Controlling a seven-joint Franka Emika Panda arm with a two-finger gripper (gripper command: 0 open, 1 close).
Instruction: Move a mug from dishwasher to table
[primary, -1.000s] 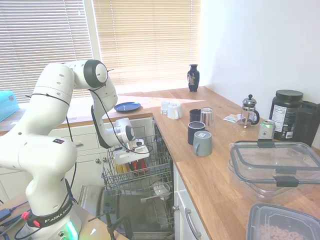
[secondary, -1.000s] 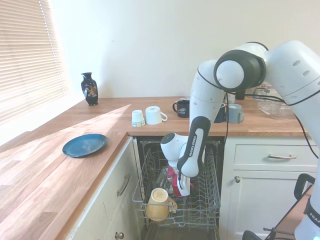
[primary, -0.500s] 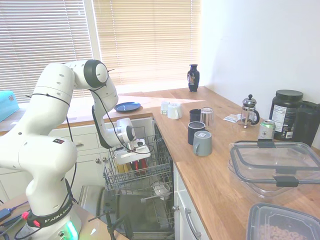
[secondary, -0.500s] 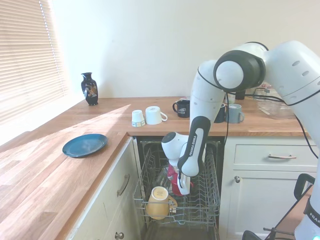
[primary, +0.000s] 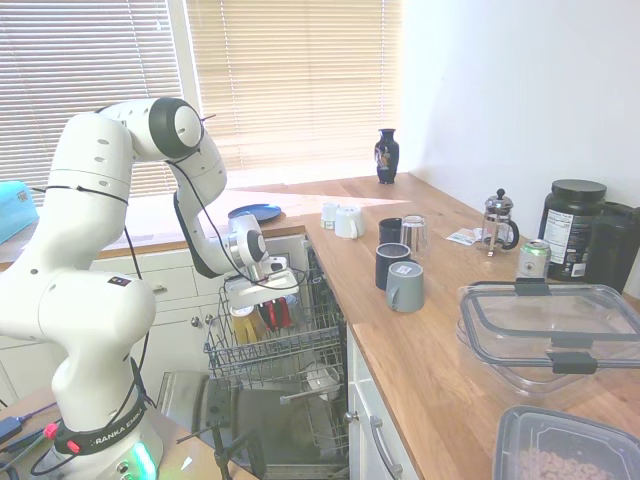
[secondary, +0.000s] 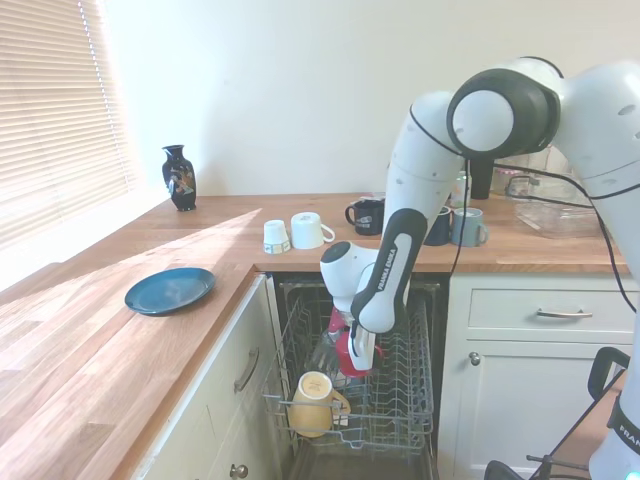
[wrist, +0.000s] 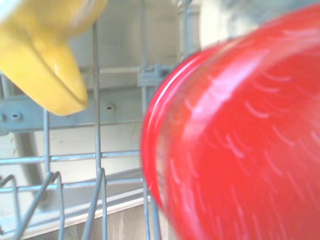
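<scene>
While the hand (secondary: 357, 352) is clamped on the red mug (secondary: 347, 352), just above the dishwasher rack (secondary: 400, 400) near the yellow mug (secondary: 314, 403), the glossy wall could slip, or the rim could catch a wire on the way to the counter (secondary: 300, 235)

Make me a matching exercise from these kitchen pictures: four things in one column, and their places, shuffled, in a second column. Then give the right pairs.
Things
1. red mug
2. yellow mug
3. blue plate
4. dark vase

Places
A. flat on the wooden table, near the window
B. in the gripper, over the rack
C. lying in the front of the dishwasher rack
D. upright in the far corner of the table

Pairs: 1-B, 2-C, 3-A, 4-D
</scene>
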